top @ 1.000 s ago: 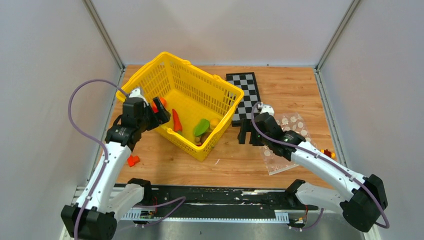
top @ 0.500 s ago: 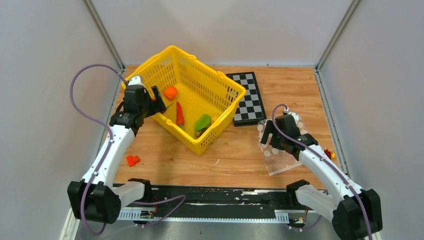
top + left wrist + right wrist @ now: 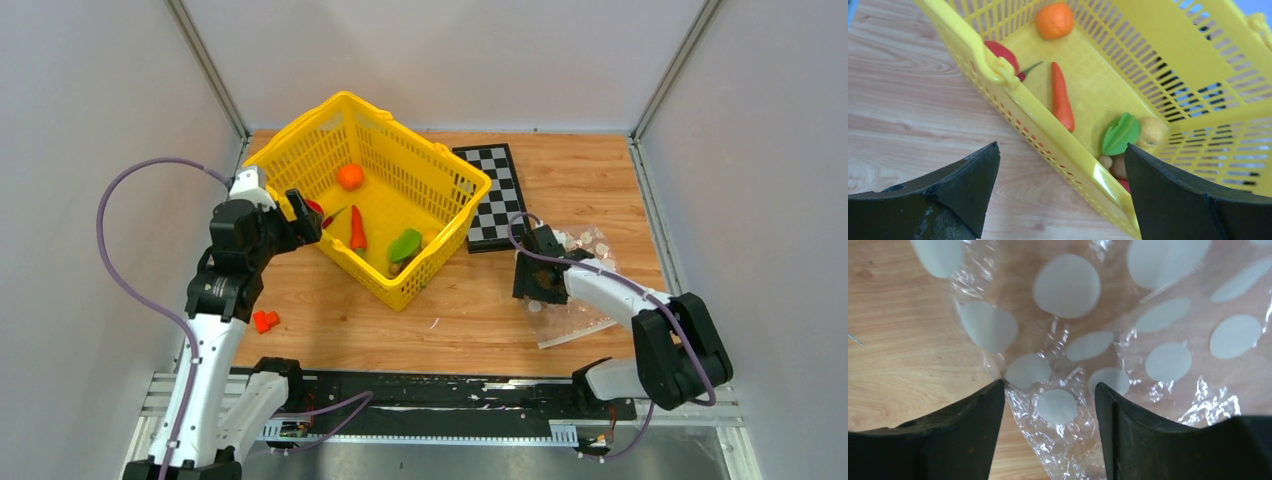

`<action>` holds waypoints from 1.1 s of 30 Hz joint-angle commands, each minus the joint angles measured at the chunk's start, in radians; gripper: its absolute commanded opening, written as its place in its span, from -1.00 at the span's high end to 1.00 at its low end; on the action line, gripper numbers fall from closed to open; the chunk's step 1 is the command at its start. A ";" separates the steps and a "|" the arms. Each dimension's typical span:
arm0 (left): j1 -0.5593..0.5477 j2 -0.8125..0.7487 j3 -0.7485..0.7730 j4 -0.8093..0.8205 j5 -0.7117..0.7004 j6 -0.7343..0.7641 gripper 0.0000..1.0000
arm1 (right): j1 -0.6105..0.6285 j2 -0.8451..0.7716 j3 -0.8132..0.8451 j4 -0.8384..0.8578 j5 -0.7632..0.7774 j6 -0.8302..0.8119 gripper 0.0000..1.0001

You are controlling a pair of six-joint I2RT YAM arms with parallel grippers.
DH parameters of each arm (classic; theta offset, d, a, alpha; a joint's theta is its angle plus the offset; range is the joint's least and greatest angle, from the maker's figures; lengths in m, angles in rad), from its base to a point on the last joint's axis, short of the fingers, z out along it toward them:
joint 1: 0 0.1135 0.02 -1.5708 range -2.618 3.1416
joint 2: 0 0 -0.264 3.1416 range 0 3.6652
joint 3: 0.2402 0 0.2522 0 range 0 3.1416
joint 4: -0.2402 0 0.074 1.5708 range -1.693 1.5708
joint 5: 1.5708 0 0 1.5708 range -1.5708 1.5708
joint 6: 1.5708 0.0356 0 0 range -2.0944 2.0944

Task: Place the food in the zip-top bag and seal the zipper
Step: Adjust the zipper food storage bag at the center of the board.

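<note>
Well, over on the left, the left gripper (image 3: 1062, 150) hangs with its jaws thrown wide and nothing between them. The yellow basket (image 3: 1048, 131) sits just ahead of it, and its near rim crosses right under the fingertips. I'd guess it stands that wide so it can reach over the rim and take a piece.

All the food lies beyond that rim on the basket floor. Farthest from the gripper there is one orange (image 3: 1054, 20), with one tomato (image 3: 1000, 52) tucked against the near wall. Then come one carrot (image 3: 1060, 97), one green pepper (image 3: 1119, 134) and one lemon (image 3: 1150, 131). Brown bits under the pepper are too crowded for me to count. One small red block (image 3: 265, 321) lies on the table behind the left gripper, beside its arm.

Moving right, one chessboard (image 3: 495, 195) lies just ahead of the right gripper (image 3: 1049, 385). That gripper is down on the single zip-top bag (image 3: 1068, 285), its jaws part-way apart and astride a crumpled fold of film. The fold is not pinched flat, so I wouldn't call it a grip. I judge it is there to lift the bag or hold it open for loading. I can't make out the zipper. No food is in the bag, so nothing is packed yet.
</note>
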State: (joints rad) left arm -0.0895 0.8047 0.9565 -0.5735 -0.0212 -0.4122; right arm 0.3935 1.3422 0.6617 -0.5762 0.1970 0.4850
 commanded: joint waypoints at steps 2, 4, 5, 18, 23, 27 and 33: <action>0.006 -0.086 0.040 -0.041 0.199 0.010 -1.00 | 0.041 0.087 0.045 0.073 0.085 -0.006 -0.08; 0.006 -0.112 0.039 -0.044 0.268 0.007 -1.00 | 0.049 0.100 0.045 0.101 0.052 -0.001 0.11; 0.005 -0.124 0.039 -0.047 0.288 0.007 -1.00 | 0.050 0.104 0.044 0.117 0.026 0.008 0.16; 0.006 -0.224 -0.061 0.015 0.463 -0.106 -1.00 | 0.051 0.205 0.107 0.397 -0.349 0.234 0.99; 0.005 -0.268 -0.110 0.056 0.498 -0.138 -1.00 | 0.063 0.203 0.124 0.513 -0.465 0.370 1.00; 0.005 -0.310 -0.152 0.113 0.513 -0.189 -1.00 | 0.065 0.144 0.111 0.548 -0.436 0.399 0.89; 0.005 -0.408 -0.197 0.076 0.489 -0.177 -1.00 | 0.067 0.091 0.209 0.378 -0.523 0.091 0.20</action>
State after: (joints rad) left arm -0.0895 0.4519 0.7769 -0.5266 0.4599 -0.5800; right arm 0.4561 1.4899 0.7677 -0.1291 -0.2508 0.7822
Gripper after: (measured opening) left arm 1.000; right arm 0.270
